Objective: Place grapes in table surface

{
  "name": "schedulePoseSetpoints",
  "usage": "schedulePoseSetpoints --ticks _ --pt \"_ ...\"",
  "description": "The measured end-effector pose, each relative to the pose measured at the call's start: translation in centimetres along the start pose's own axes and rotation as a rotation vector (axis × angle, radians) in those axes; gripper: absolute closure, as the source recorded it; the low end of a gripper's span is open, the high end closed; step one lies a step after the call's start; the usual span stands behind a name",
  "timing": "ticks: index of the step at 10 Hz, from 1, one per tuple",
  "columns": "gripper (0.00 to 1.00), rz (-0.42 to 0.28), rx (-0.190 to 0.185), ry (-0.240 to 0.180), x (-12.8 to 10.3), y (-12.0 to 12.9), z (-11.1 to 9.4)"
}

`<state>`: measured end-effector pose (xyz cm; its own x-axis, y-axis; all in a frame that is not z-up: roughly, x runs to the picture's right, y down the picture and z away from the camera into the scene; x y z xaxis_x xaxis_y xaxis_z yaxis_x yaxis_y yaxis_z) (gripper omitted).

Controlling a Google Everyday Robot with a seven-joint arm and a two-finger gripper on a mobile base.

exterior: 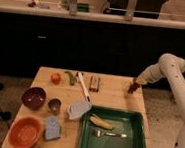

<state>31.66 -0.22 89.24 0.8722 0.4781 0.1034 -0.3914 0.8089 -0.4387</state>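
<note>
- We see the gripper (131, 87) low over the far right corner of the tabletop (115, 94), reached in from the white arm (178, 83) on the right.
- Its jaws are closed on the grapes (131, 88), a small dark lump at the tip; we cannot tell whether the bunch touches the wood.
- The green tray (111, 135) lies nearer, holding a banana (101, 122) and a fork (109, 134).
- On the far left sits a tomato (56, 77), beside a green vegetable (70, 77).
- A dark purple bowl (34, 97), a small cup (54, 105) and an orange bowl (25, 132) line the left side.
</note>
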Motion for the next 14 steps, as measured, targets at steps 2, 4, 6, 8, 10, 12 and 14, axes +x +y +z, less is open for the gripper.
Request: schedulePoseSetpoints --ticks 2,4,6,8,10,12,14 --pt "1.0 0.02 -0.036 0.006 0.6 0.6 1.4" --pt "1.0 0.04 -0.061 0.009 1.0 0.9 2.3" --pt "1.0 0.055 -0.074 0.015 1.3 1.1 2.6" --pt "1.0 0.069 -0.088 0.026 1.8 1.4 3.0" --pt "1.0 0.079 -0.11 0.04 2.5 1.9 3.4" --pt "0.99 0.083 -0.114 0.043 3.1 2.0 3.3" --pt "0.82 0.08 -0.115 0.043 2.9 2.0 3.4"
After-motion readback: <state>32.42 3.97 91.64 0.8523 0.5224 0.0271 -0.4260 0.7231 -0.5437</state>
